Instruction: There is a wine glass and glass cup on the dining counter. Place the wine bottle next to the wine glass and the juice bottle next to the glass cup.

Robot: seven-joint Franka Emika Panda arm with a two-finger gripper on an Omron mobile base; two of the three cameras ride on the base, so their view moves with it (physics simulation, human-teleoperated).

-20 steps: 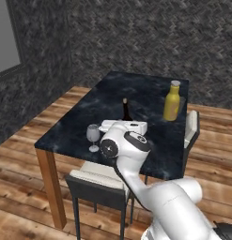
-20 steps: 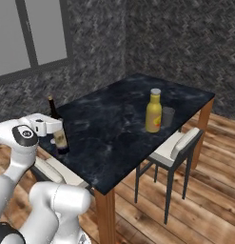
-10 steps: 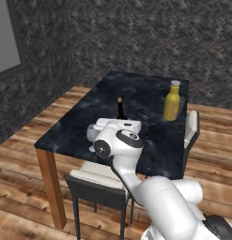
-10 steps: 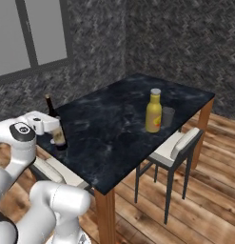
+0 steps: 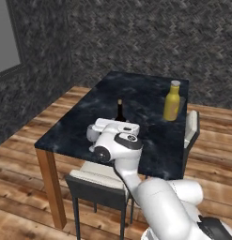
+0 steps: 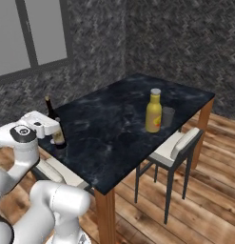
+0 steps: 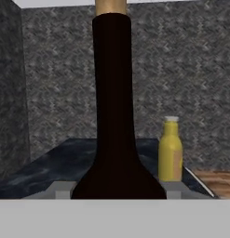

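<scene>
Gripper closed on the wine bottle at the near end of the dining counter.

Left base view: wine bottle (image 5: 120, 110) upright near the dining counter's (image 5: 70, 126) near edge, gripper and wine glass right by it; juice bottle (image 5: 172, 101) at two o'clock, well apart.
Right base view: gripper (image 6: 56, 127) clamps the bottle (image 6: 56, 127); glass cup (image 6: 168, 116) just beside the juice bottle (image 6: 153, 111). The arm has swung left, now covering the wine glass.
Hand view: bottle (image 7: 116, 121) between the fingertips.

Tall dark near-black wine bottle (image 7: 114, 139) upright, close, centre frame, gold-capped neck at top. Stout yellow juice bottle (image 7: 171, 151) with pale cap behind, right. Black marbled stone dining counter (image 7: 56, 165) beneath. Grey patterned wall (image 7: 56, 74) behind.
</scene>
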